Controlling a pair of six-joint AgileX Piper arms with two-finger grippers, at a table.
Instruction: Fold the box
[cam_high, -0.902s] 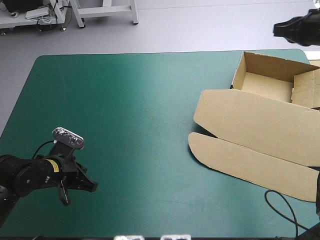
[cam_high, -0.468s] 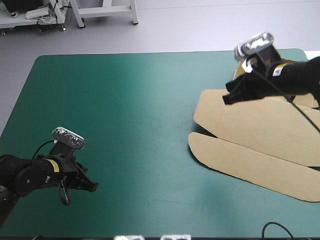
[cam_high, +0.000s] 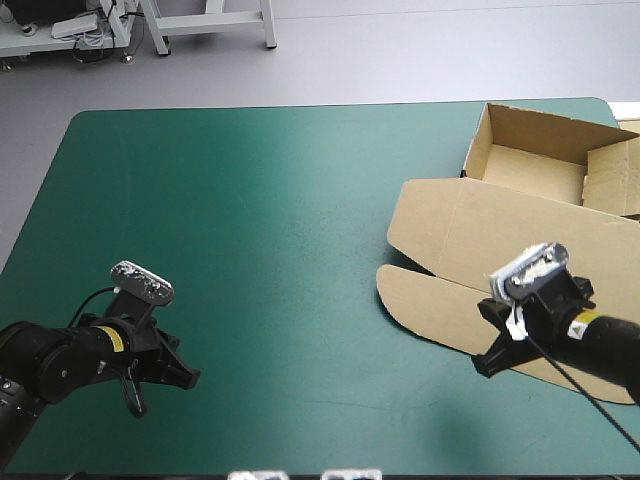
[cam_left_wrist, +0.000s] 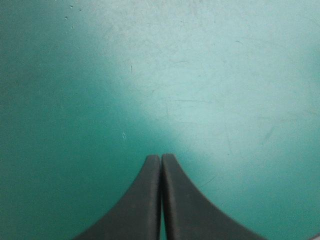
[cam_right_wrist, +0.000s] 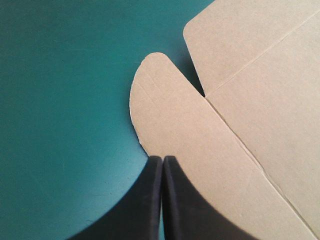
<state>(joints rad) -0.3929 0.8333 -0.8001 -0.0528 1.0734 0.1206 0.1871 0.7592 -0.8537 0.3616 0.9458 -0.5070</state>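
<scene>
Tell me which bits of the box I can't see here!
High view: the box runs off the picture's right edge, so its right side is cut off.
High view: the right claw and its arm cover part of the near flap.
Right wrist view: whether that claw touches the flap cannot be told.
Left wrist view: only the left claw and teal-green cover; no box.

The counter (cam_high: 250, 200) is covered in plain teal-green, paler where light falls near its middle. The box (cam_high: 520, 255) is plain brown board, crossed by thin crease lines. The left claw (cam_high: 188, 378) and right claw (cam_high: 483, 368) are black.
</scene>
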